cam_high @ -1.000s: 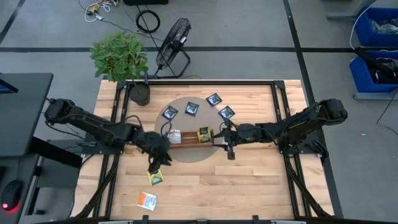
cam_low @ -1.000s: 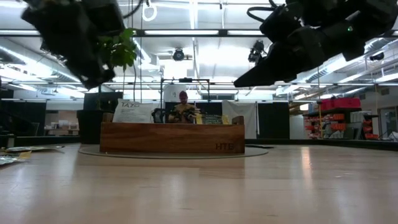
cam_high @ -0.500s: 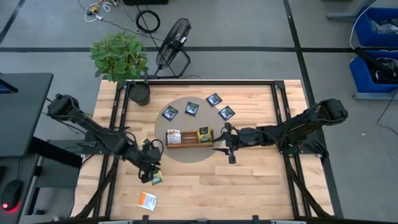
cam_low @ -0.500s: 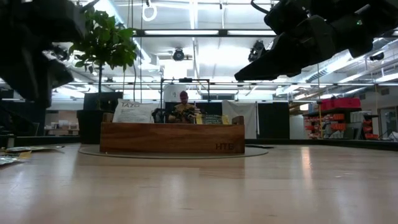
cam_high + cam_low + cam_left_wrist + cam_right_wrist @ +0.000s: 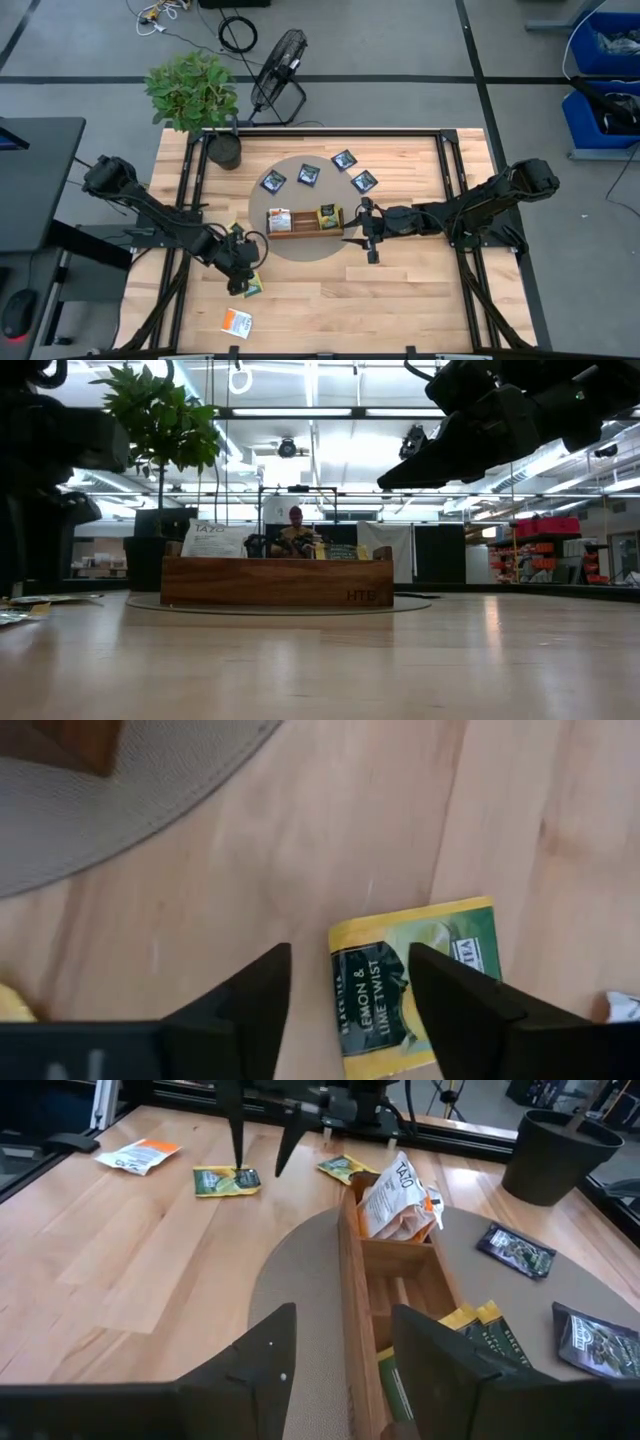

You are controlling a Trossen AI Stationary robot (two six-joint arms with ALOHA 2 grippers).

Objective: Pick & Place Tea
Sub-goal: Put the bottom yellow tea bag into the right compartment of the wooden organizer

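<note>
Currently a yellow-green tea sachet point(image 5: 415, 985) lies flat on the bench point(image 5: 400, 300), at 7 o'clock from the wooden tray point(image 5: 305, 229). Left hand point(image 5: 345, 985) hovers over it, fingers spread, gripping nothing. Right hand point(image 5: 370, 232) waits, fingers parted and empty, at the tray's 3 o'clock end.

Pale wood table point(image 5: 400, 290), smooth with a soft sheen, grain running in long boards. At the centre, a round mat point(image 5: 300, 1270), taupe, woven-looking and matt. On it the wooden tray point(image 5: 352, 1280), darker brown, smooth-finished. At seven o'clock from the tray, a yellow-green sachet point(image 5: 415, 985), slightly glossy printed paper or foil. Dark navy sachets point(image 5: 515, 1248) at twelve o'clock gleam like foil. Left gripper point(image 5: 345, 990) fingers: matt black plastic.
</note>
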